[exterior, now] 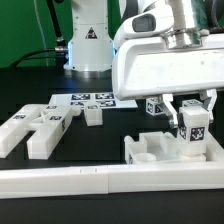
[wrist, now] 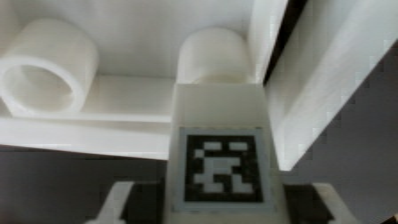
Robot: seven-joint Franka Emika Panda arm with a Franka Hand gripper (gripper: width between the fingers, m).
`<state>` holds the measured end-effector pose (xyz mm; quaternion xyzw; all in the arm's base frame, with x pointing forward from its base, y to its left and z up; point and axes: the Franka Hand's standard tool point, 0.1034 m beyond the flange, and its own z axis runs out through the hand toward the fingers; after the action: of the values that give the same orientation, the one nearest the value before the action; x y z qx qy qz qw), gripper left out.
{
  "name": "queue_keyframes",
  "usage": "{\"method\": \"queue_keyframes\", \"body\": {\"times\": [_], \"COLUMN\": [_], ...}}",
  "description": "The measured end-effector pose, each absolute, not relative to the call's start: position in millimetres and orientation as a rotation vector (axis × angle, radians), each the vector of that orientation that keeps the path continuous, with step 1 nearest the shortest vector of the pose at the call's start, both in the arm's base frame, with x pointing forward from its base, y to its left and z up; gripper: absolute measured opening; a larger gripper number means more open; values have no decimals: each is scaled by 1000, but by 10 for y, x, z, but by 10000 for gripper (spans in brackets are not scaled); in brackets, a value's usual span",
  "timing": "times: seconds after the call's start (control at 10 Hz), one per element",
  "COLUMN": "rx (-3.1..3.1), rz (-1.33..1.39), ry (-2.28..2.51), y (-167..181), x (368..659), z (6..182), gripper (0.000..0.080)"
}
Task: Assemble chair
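Note:
My gripper is shut on a white chair piece with a black-and-white tag, and holds it upright. The piece sits at or just above a larger white chair part on the exterior view's right; I cannot tell whether they touch. In the wrist view the tagged piece fills the gap between my fingers. Beyond it lies the larger part, which has two rounded pegs or tubes. Another tagged piece stands just behind my gripper.
One loose H-shaped white chair part lies at the exterior view's left, with a small block near it. The marker board lies at the back. A long white rail runs along the front edge.

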<state>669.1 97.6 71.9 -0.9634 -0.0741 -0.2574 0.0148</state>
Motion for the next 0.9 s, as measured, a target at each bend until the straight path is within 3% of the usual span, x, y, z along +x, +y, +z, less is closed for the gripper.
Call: {"method": "queue_keyframes", "body": {"times": [0.3,0.9], "rx": [-2997,-2918], "rz": [-800,-771], "ry": [-211,269], "y": [972,932], "x": [6691,6699], "z": [718,731], "gripper": [290,290]}}
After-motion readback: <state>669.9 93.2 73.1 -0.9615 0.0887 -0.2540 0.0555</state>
